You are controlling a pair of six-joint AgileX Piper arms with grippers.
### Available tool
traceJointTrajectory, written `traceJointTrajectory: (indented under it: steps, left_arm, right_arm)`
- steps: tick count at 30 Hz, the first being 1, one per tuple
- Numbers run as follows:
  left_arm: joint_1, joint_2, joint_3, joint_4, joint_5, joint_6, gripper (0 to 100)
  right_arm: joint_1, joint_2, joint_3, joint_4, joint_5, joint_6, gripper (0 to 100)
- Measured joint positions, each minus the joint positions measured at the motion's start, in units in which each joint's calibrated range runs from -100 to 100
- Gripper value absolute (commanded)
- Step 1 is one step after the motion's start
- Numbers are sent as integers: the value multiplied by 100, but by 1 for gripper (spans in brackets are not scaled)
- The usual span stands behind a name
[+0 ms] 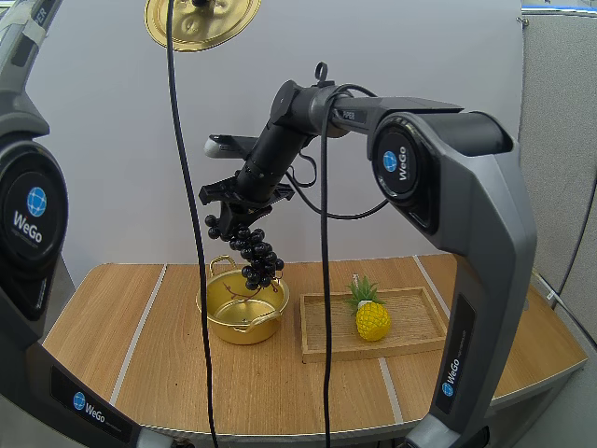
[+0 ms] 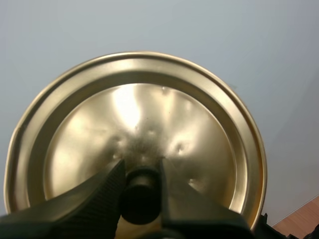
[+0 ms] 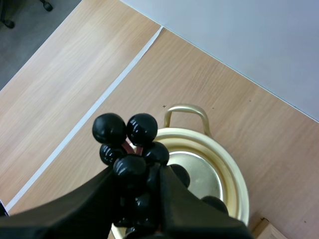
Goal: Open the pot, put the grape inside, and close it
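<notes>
A golden pot [image 1: 242,308] stands open on the wooden table, left of a tray. My right gripper [image 1: 244,198] hangs above it, shut on the top of a bunch of black grapes [image 1: 250,250] whose lower end dangles at the pot's rim. From the right wrist, the grapes [image 3: 130,149] are pinched between my fingers right over the pot [image 3: 219,169]. The golden lid [image 1: 201,21] is held high above the table. In the left wrist view my left gripper [image 2: 141,191] is shut on the lid's black knob [image 2: 141,194], with the lid [image 2: 134,134] facing the camera.
A wooden tray [image 1: 373,322] lies right of the pot with a yellow toy pineapple [image 1: 371,315] on it. Pale seams cross the tabletop [image 1: 131,336]. Bare wood lies left of the pot and along the front edge.
</notes>
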Motion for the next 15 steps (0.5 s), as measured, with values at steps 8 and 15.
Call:
traceJointTrajectory:
  steps: [8, 15]
  left_arm:
    - [0, 0, 0, 0, 0, 0, 0]
    - [0, 0, 0, 0, 0, 0, 0]
  right_arm:
    - [169, 314, -72, 0, -202, 0, 0]
    - [169, 616, -72, -316, -233, 0, 0]
